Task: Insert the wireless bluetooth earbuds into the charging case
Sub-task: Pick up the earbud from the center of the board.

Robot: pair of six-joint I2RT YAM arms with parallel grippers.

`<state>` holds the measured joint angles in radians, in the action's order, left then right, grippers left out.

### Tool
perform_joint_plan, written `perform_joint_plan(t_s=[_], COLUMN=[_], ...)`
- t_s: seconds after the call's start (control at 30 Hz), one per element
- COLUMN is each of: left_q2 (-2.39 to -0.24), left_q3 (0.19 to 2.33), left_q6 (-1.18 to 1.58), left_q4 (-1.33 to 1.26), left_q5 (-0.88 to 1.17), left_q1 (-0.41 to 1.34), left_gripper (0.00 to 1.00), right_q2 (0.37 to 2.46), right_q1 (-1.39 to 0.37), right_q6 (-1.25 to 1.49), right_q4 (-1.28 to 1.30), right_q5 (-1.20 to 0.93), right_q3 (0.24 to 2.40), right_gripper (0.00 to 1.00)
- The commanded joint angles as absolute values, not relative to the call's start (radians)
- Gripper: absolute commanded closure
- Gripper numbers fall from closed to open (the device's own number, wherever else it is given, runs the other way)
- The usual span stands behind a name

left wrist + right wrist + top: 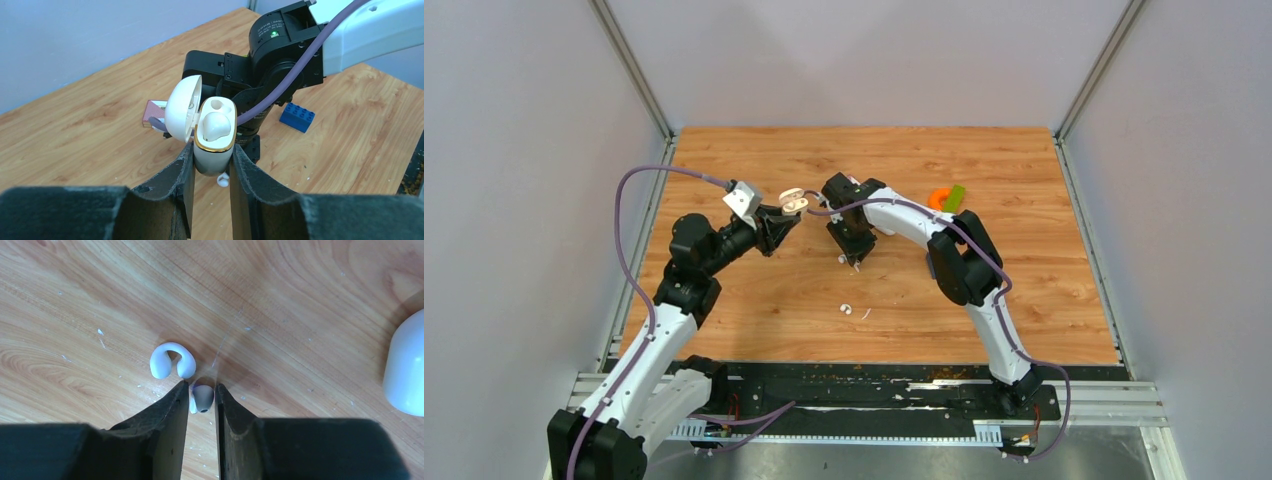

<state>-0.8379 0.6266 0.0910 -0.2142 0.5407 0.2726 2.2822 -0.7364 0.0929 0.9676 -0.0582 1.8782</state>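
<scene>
charging case (209, 164): lid open, in left hand (212, 152) | no earbud seated inside

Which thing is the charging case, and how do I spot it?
Find the left gripper, held above the light wooden table. Its black fingers clamp the cream-white rounded charging case; only it has a flipped-open lid and gold rim.

Two earbuds (172, 360), one charging case (214, 135), one blue brick (297, 117)
</scene>
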Motion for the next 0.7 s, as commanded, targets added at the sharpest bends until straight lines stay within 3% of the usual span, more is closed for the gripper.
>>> perform_joint_plan(t_s=[0.0, 0.43, 0.67], left_q2=[-0.840, -0.847, -0.844], left_q3=[0.631, 0.619, 0.616], left_q6=[0.095, 0.106, 0.099], left_q4=[-0.263, -0.285, -0.275], left_q5=[0.543, 0.545, 0.544], left_q1=[0.266, 0.267, 0.266], left_gripper=[1.00, 1.00, 1.00], right_q2=[2.260, 2.275, 2.249], right_q1=[-0.741, -0.748, -0.742], right_q6=[0.121, 0.111, 0.106], right_q4=[1.005, 0.986, 0.992], right_q5=[-0.027, -0.026, -0.030], right_q3=[1.842, 1.843, 1.844], right_gripper=[0.73, 0.75, 0.98])
